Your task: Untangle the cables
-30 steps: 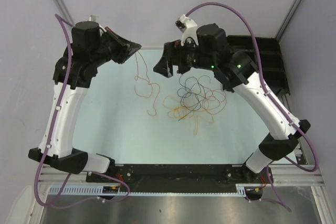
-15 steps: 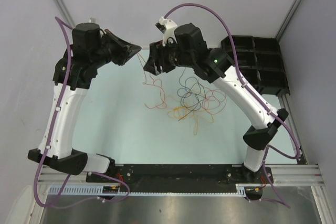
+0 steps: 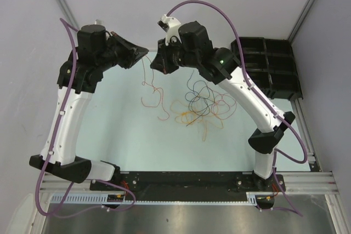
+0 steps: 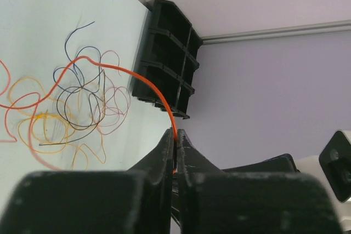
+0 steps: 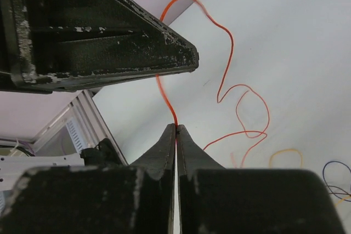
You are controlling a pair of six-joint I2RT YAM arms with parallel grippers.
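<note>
A loose red cable [image 4: 147, 84] is pinched partway along by my left gripper [image 3: 146, 51], raised at the table's far left-centre; its jaws are shut on it [image 4: 176, 136]. My right gripper [image 3: 155, 66] sits close beside the left one and is shut on the same red cable [image 5: 231, 47] a short way along, at its tips [image 5: 176, 126]. The rest of that cable hangs down and curls on the table. The other cables [image 3: 204, 102], orange, yellow, dark blue and purple, lie in one tangle at the table's centre-right.
A black compartmented bin [image 3: 266, 67] stands at the table's [image 3: 109, 130] far right edge. The left gripper's fingers [image 5: 109, 42] fill the top left of the right wrist view. Purple hoses loop above both arms.
My right arm has swung left from above the tangle to the left gripper, and its jaws went from wide open to shut on the red cable. The hanging cable shifted slightly.
</note>
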